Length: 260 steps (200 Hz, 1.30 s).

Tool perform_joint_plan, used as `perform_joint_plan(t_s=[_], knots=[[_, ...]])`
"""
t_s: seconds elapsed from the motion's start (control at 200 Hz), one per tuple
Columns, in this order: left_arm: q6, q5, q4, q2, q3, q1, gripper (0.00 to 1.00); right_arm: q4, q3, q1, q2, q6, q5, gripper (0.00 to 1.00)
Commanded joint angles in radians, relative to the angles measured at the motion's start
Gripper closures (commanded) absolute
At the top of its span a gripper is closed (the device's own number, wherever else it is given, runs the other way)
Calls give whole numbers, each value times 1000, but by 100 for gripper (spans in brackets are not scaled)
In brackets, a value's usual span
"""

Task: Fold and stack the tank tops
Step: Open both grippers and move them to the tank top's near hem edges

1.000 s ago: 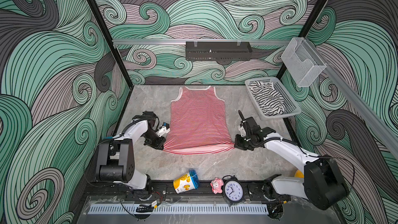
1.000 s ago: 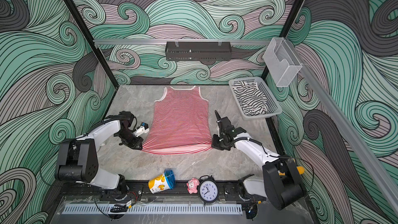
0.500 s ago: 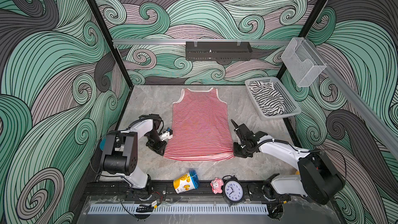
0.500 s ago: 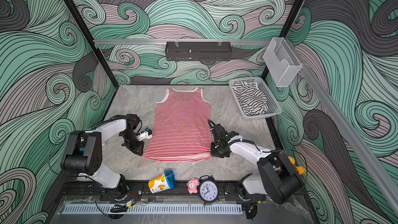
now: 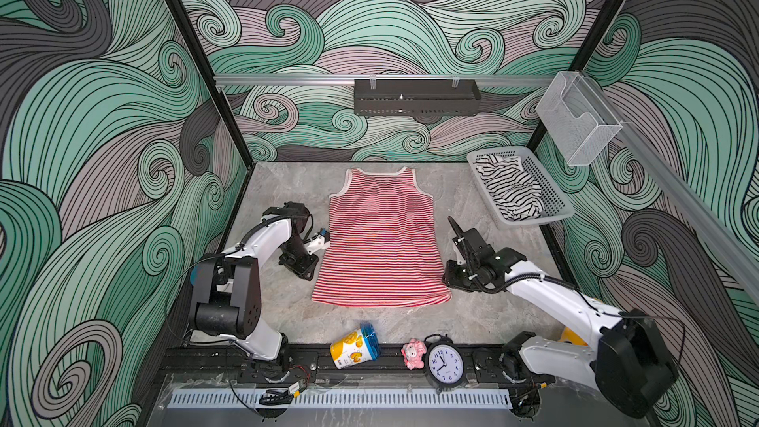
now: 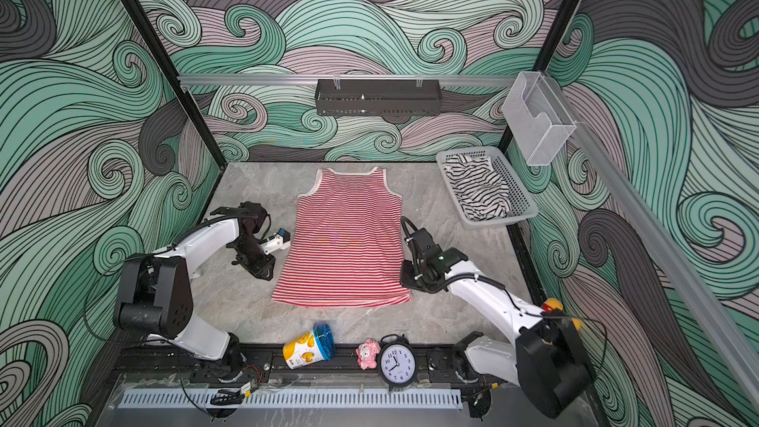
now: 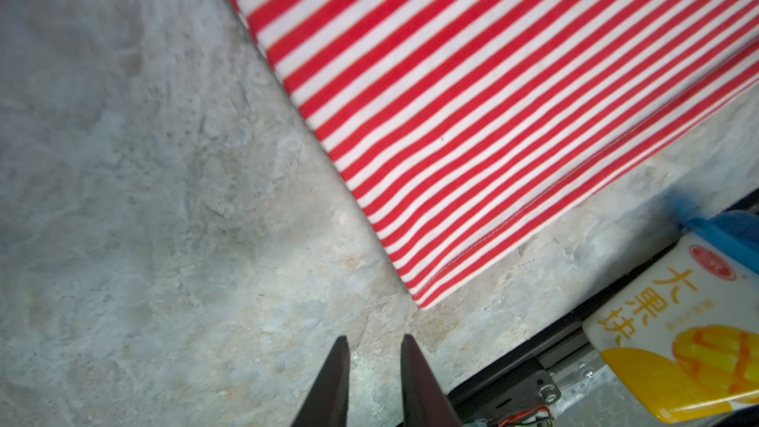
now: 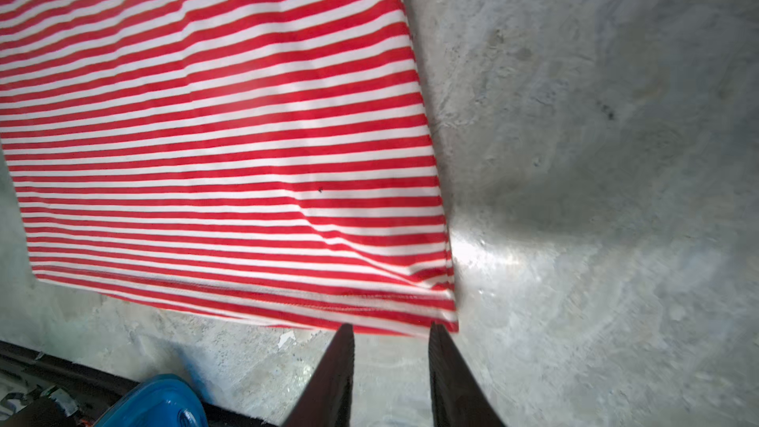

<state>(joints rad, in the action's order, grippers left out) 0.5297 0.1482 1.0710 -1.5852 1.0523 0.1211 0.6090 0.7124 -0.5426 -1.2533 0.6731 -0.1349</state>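
Red-and-white tank top (image 5: pixel 382 240), likely limp: pinch hem corners just ahead of left fingers (image 7: pixel 339 367) and right fingers (image 8: pixel 341 363), narrowly parted, empty.

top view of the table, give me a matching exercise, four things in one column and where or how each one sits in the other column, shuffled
1. red-and-white tank top
2. black-and-white tank top
3. alarm clock
4. yellow cup

a. bunched up in the grey basket
b. next to the pink toy at the front rail
c. spread flat on the table
d. lying on its side near the front edge

Pairs: 1-c, 2-a, 3-b, 4-d
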Motion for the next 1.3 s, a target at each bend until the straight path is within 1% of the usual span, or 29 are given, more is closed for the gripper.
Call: perform_joint_plan(t_s=[0.0, 0.145, 0.28, 0.385, 0.566, 0.801, 0.871, 0.941, 1.096, 1.206, 1.296], knots=[[-55, 23, -47, -64, 42, 44, 75, -50, 27, -30, -96, 54, -22, 73], [-73, 4, -84, -108, 46, 97, 76, -25, 43, -63, -141, 59, 5, 78], [-77, -27, -109, -122, 14, 125, 76, -1, 4, -81, -122, 79, 17, 82], [-76, -45, -121, -119, -21, 140, 76, 3, -36, -101, -103, 103, 11, 82], [-77, -77, -149, -102, -82, 153, 76, 7, -89, -106, -84, 134, 30, 82], [-74, -114, -154, -96, -118, 158, 76, 36, -84, -106, -106, 135, 50, 82], [-71, -116, -155, -89, -128, 160, 76, 46, -71, -103, -112, 127, 36, 83], [-70, -120, -153, -84, -137, 165, 76, 41, -58, -105, -87, 117, 9, 82], [-66, -137, -144, -69, -154, 178, 76, 61, 5, -104, -19, 112, -7, 79], [-73, -136, -134, -45, -142, 178, 76, 39, 39, -105, -33, 127, -14, 77], [-79, -130, -110, -32, -84, 178, 76, -2, 36, -105, -88, 146, -11, 75]])
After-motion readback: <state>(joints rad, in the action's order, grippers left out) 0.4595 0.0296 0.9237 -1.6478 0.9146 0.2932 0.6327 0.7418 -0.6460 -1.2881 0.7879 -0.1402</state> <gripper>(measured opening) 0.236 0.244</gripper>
